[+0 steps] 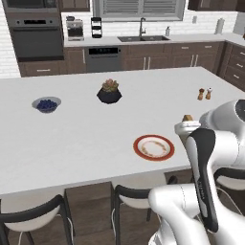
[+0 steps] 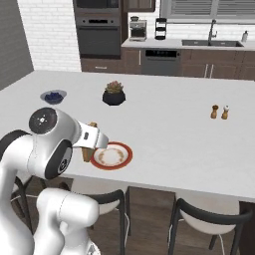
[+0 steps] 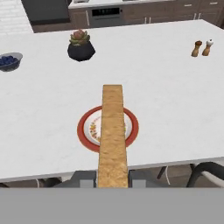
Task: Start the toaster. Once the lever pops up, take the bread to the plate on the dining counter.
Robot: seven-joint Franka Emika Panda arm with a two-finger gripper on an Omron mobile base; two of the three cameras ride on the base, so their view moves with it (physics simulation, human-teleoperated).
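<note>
The gripper (image 3: 112,177) is pinching the bread (image 3: 112,131) edge-on between its two fingers, so in the hand view the slice shows as a narrow tan strip running up the middle of the frame. Gripping it by the flat faces this way keeps it from slipping while it is carried.

The strip lines up over the plate (image 3: 85,119), whose red rim shows on both sides of it at the centre of the frame, which suggests the slice is being brought above the plate for release. In the right base view the bread (image 2: 90,147) sits at centre left, close beside the plate (image 2: 124,155), near the front edge of the dining counter (image 2: 164,134). From there it cannot be told whether the slice touches the plate.

Putting the bread down appears to be the step left.
</note>
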